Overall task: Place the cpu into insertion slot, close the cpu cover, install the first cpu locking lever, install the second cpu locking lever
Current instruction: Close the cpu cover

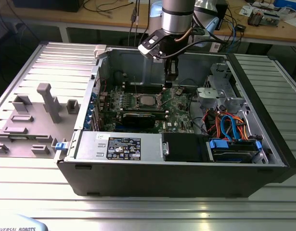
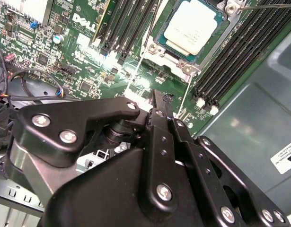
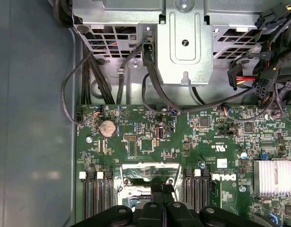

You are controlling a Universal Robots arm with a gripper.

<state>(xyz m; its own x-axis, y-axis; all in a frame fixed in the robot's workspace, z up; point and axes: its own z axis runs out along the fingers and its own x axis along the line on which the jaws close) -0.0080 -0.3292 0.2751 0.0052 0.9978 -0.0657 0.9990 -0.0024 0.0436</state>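
**CPU SEATED – COVER STILL OPEN**

The cpu [image 2: 192, 26] lies flat in the insertion slot [image 2: 160, 40], silvery top up, at the middle of the motherboard [image 3: 216, 142]. The cpu cover [image 3: 147, 169] is still open, raised on the gripper's side of the socket. A thin wire locking lever [image 2: 266, 5] stands out from the socket corner across the memory slots [image 2: 230, 56], so I judge it not yet latched.

The gripper [image 3: 162, 189] hangs just beside the slot on the exterior view's right. Its fingers [image 2: 157, 101] are drawn narrow, and I see nothing between them.

The motherboard sits in the open computer case [image 1: 186, 168], which lies across the middle of the tabletop [image 1: 138, 207].

Judgement: placing is done and the closing and locking steps remain. Lever work from this pose calls for fine contact on a slender wire, with little clearance to the memory slots either side.
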